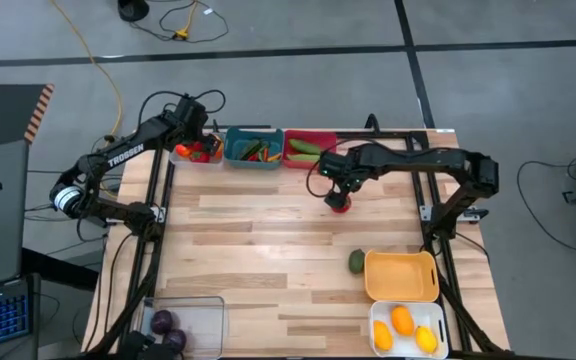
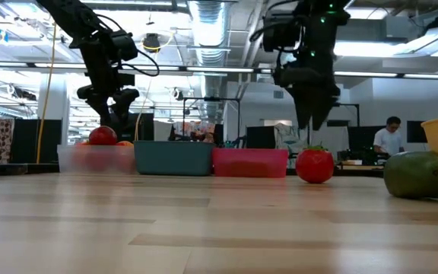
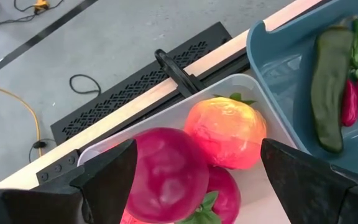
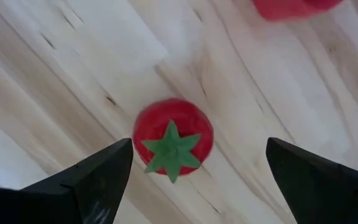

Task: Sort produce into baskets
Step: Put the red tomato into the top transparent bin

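A red tomato with a green star-shaped stem (image 4: 173,140) rests on the bare wood (image 1: 340,206), right of the table's middle. My right gripper (image 4: 199,148) hangs open just above it, pointing down, one finger on each side, touching nothing (image 2: 315,122). My left gripper (image 3: 197,148) stands open over the pale bin (image 3: 263,102) at the far left corner (image 1: 190,150). Piled in that bin are a dark red round fruit (image 3: 166,174) and an orange-red tomato (image 3: 225,130). A green fruit (image 1: 356,262) rests on the table beside the orange-yellow bin (image 1: 401,277).
A teal bin (image 1: 253,148) with peppers and a red bin (image 1: 308,148) with green produce stand along the far edge. At the near right a white bin (image 1: 408,328) holds orange fruits. A clear bin (image 1: 183,325) with purple produce is at the near left. Bare wood lies between them.
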`<state>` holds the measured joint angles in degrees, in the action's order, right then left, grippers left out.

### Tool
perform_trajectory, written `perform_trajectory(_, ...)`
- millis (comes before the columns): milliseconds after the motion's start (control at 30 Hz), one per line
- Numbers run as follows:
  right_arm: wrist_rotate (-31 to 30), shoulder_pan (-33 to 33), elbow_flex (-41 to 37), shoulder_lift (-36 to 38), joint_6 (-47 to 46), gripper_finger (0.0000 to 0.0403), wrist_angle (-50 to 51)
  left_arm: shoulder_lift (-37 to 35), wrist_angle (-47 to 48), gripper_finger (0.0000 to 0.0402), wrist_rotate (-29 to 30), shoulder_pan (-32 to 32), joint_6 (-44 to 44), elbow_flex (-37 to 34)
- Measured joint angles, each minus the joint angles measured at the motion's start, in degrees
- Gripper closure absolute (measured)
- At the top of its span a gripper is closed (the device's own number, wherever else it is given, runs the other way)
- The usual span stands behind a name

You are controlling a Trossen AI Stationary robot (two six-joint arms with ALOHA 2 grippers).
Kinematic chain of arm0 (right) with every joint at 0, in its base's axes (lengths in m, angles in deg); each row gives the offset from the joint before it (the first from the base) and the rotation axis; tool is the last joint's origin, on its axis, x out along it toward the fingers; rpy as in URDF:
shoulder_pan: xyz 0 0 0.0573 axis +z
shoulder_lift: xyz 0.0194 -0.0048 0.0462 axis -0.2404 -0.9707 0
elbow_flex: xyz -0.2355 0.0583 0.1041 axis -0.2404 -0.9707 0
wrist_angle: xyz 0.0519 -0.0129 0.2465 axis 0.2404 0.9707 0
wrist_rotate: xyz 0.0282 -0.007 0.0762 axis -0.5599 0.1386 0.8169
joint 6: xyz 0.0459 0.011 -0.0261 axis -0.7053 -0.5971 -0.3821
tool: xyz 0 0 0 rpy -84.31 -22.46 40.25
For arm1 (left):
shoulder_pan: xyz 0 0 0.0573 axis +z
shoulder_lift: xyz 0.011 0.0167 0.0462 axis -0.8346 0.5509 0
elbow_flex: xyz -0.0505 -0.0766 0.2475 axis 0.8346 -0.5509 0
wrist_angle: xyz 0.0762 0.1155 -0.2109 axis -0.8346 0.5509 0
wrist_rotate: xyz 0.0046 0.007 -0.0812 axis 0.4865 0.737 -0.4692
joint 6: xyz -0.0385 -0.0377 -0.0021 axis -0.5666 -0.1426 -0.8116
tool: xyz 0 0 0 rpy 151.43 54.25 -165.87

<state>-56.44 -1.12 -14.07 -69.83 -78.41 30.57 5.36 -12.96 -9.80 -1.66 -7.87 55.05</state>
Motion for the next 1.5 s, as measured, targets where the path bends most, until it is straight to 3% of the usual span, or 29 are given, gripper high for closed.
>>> perform_trajectory(1000, 2.0, 1.5, -16.3, 0.0, -0.2, 0.0007, -18.6, 0.0, 0.5, 0.0072, -1.1, 0.0, 0.0, 0.0)
perform_trajectory(1333, 2.0, 1.5, -16.5, 0.0, -0.1, 0.0009, -19.5, 0.0, 0.5, 0.0072, -1.1, 0.0, -0.6, 0.0)
perform_trajectory(1500, 2.0, 1.5, -16.5, 0.0, -0.1, 0.0032, -18.9, 0.0, 0.5, 0.0072, -1.1, 0.0, -1.3, 0.0)
